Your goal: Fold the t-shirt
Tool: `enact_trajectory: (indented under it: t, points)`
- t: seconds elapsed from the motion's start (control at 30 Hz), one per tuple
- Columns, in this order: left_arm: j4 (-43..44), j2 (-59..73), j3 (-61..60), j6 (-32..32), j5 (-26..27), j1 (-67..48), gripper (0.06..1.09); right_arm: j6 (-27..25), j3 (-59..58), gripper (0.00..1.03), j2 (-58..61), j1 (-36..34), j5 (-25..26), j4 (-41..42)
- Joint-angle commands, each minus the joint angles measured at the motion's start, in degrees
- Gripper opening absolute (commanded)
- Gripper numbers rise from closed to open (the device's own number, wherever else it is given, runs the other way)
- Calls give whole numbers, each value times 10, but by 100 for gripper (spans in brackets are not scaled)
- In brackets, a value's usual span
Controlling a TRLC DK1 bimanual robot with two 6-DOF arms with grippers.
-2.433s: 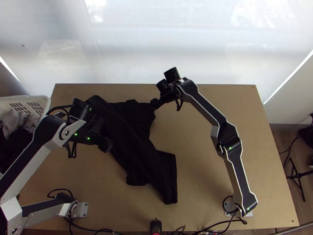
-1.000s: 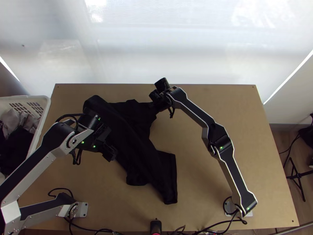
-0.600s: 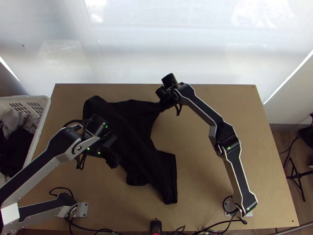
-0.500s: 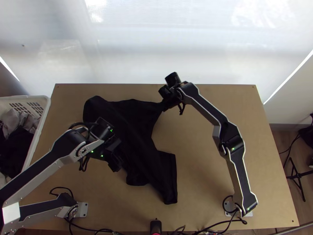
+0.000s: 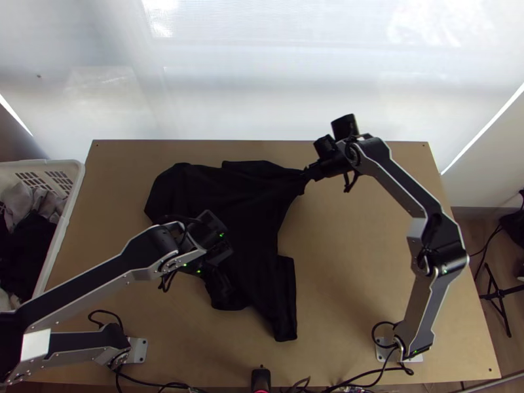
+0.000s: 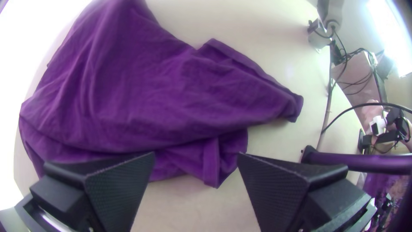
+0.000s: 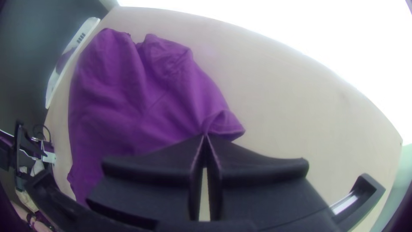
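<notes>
Top view has us at our right claw (image 5: pixel 306 174), pressed together on a pinch of the dark t-shirt (image 5: pixel 255 216); in the right wrist view, its fingertips meet on the cloth, and a small looped flap (image 7: pixel 226 124) pokes out just past them. From that pinch the cloth fans out toward our left claw (image 5: pixel 223 283), creased and loosely bunched rather than flat, with one narrow end (image 5: pixel 283 321) running away from the right claw toward the counter's near edge. We have the left claw spread, its two fingers well apart, over the side of the shirt opposite the pinch; in the left wrist view, most of the cloth lies ahead of those fingers, and a short banded end (image 6: pixel 211 165) sits across the gap between their tips. Whether they touch the fabric, we cannot tell. Around both claws stretches the light wooden counter (image 5: pixel 354 275). Beyond the shirt from the right claw, past the left claw too, a white basket (image 5: pixel 73 196) stands against the counter's side edge, holding grey cloth (image 5: pixel 19 196) and dark cloth (image 5: pixel 26 255). Nearer us than either claw, a small black device (image 5: pixel 261 378) stands at the counter's near edge, with cables (image 5: pixel 367 385) beside it. Farther off than the right claw, past the counter's far edge, rises a pale, bright backdrop (image 5: pixel 262 78).
</notes>
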Motion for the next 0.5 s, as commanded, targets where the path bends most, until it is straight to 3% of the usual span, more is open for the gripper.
enact_trajectory:
  t: [0.0,0.47]
  points:
    - [36,52,52,-19,0,-50,100,3,-100,3,-83,-49,-2,30]
    - [1,223,236,-12,19,-148,103,13,-119,3,-93,-51,-1,42]
